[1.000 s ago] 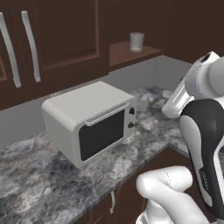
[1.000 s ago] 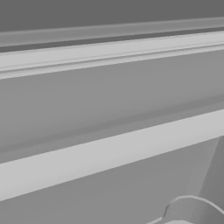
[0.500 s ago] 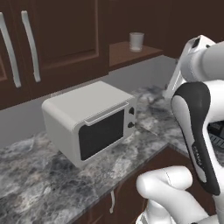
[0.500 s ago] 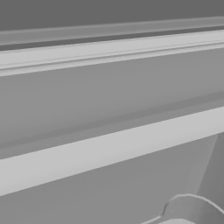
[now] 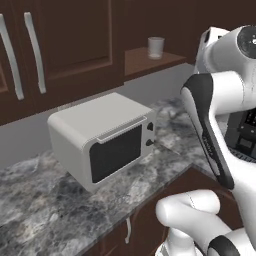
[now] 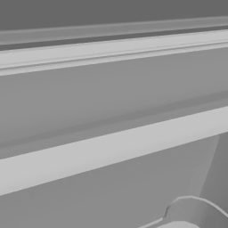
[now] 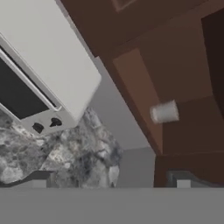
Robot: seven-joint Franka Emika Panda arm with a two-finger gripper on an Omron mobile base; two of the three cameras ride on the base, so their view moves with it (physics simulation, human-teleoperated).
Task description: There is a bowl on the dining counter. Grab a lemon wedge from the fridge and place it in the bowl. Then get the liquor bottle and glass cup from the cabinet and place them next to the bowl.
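Observation:
A clear glass cup [image 5: 156, 47] stands upright on an open dark wood cabinet shelf [image 5: 142, 62] above the counter. In the hand view the glass cup [image 7: 164, 112] lies ahead and to the right on the same shelf [image 7: 140, 96]. My gripper [image 7: 109, 181] is open with nothing between its fingertips [image 7: 40, 178], well short of the cup. My white arm [image 5: 215, 105] rises at the right of the left base view, its hand up near shelf height. The bowl, the lemon wedge, the fridge and the liquor bottle are out of view.
A white microwave [image 5: 102, 140] sits on the grey marble counter [image 5: 45, 210] below closed cabinet doors with long handles [image 5: 35, 52]. A dark appliance [image 5: 245, 130] stands behind the arm at the right. A plain grey surface [image 6: 111, 89] lies close before the right base camera.
The arm has swung upward and left, bringing the hand closer to the shelf with the glass cup. The jaws stay open. Microwave and cup have not moved.

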